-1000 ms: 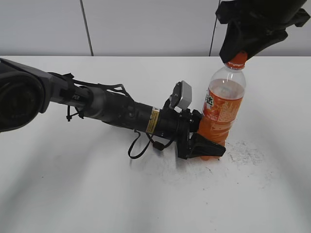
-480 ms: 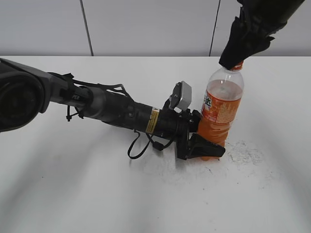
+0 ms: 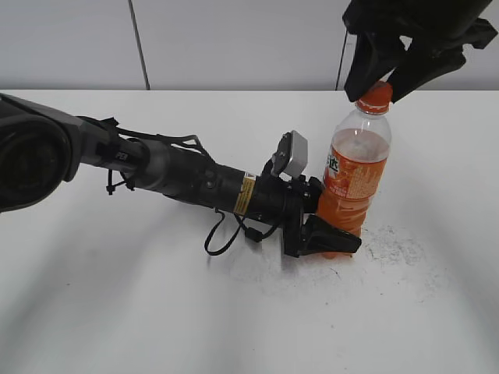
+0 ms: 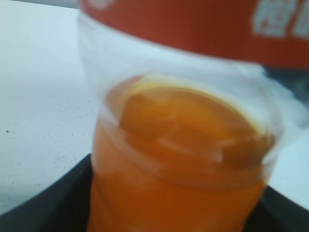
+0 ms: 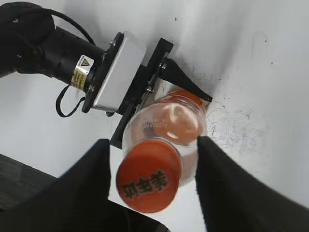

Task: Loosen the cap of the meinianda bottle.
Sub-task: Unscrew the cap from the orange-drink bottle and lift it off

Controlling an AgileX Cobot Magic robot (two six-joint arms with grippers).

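Note:
The meinianda bottle (image 3: 357, 183) stands upright on the white table, with orange drink and an orange label. My left gripper (image 3: 331, 234) is shut on its ribbed lower body, which fills the left wrist view (image 4: 178, 159). The orange cap (image 3: 376, 94) sits on the bottle's neck. My right gripper (image 3: 382, 82) is open, one finger on each side of the cap with a gap on both sides. In the right wrist view the cap (image 5: 148, 175) shows its printed top between the two black fingers (image 5: 152, 186), and the bottle (image 5: 166, 123) is seen below it.
The white table (image 3: 117, 304) spreads around the bottle, with dark scuff marks (image 3: 394, 245) to the right of its base. My left arm (image 3: 156, 167) lies low across the table from the left. A grey wall stands behind.
My right gripper was closed down over the cap and turned on it; now its fingers have opened and stand apart from the cap. The bottle and left gripper have stayed put.

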